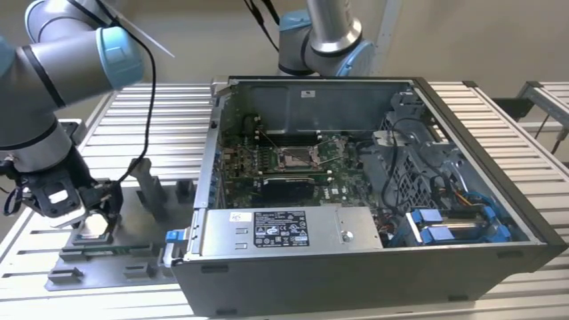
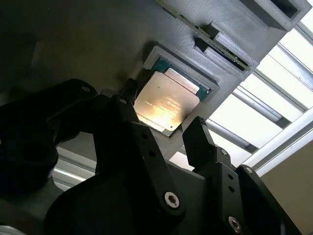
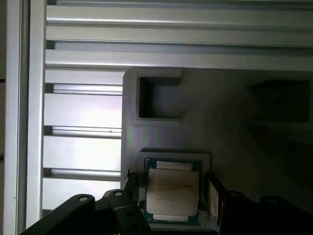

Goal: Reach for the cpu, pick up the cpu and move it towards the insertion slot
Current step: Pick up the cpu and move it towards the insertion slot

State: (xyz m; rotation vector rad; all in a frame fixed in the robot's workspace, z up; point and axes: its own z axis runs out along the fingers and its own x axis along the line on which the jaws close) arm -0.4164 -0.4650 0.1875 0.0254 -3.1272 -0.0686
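Note:
The cpu [image 3: 172,193] is a small square chip with a pale silver face, lying flat in a recess of the grey fixture plate [image 3: 230,122]. In the exterior view the cpu [image 1: 93,227] sits at the left, just under my gripper [image 1: 86,212]. Both wrist views show the gripper [image 3: 171,185] open, with one black finger on each side of the chip [image 2: 166,100] and small gaps between the fingers [image 2: 195,128] and its edges. The insertion slot [image 1: 294,158], a shiny metal-framed socket on the green board, lies inside the open computer case, far to the exterior view's right of the gripper.
The open computer case [image 1: 498,200] fills the middle of the slatted metal table [image 1: 160,113]. Upright grey blocks [image 1: 149,190] on the fixture plate stand between the gripper and the case wall. A second arm's base [image 1: 324,40] rises behind the case.

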